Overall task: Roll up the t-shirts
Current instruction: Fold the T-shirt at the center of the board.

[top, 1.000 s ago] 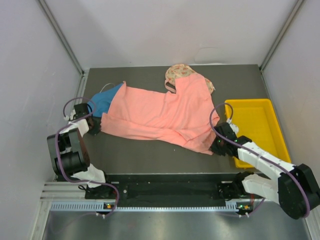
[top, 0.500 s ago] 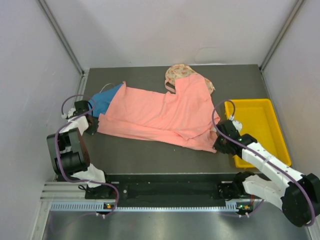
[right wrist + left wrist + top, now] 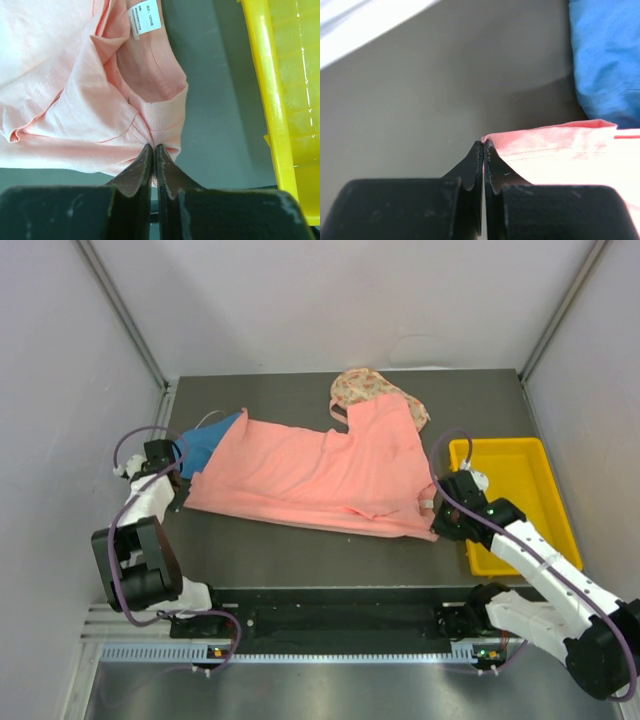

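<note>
The salmon-pink t-shirt [image 3: 310,472] lies stretched across the dark table between both arms. My left gripper [image 3: 183,490] is shut on its left corner, seen in the left wrist view [image 3: 484,144] with the pink hem [image 3: 560,150] pinched. My right gripper [image 3: 436,523] is shut on the shirt by its neckband [image 3: 162,117], close to the white neck tag [image 3: 146,17]. The blue t-shirt [image 3: 208,445] lies partly under the pink one at the left and shows in the left wrist view [image 3: 605,60]. The cream floral-print t-shirt [image 3: 365,388] lies bunched at the back, partly covered.
A yellow tray [image 3: 520,490] stands at the right edge of the table, next to my right arm; its rim shows in the right wrist view [image 3: 272,100]. Grey walls close in the table on three sides.
Both grippers have pulled apart and the pink shirt is drawn flatter and straighter. The left gripper moved left, the right gripper moved right and back toward the tray.
</note>
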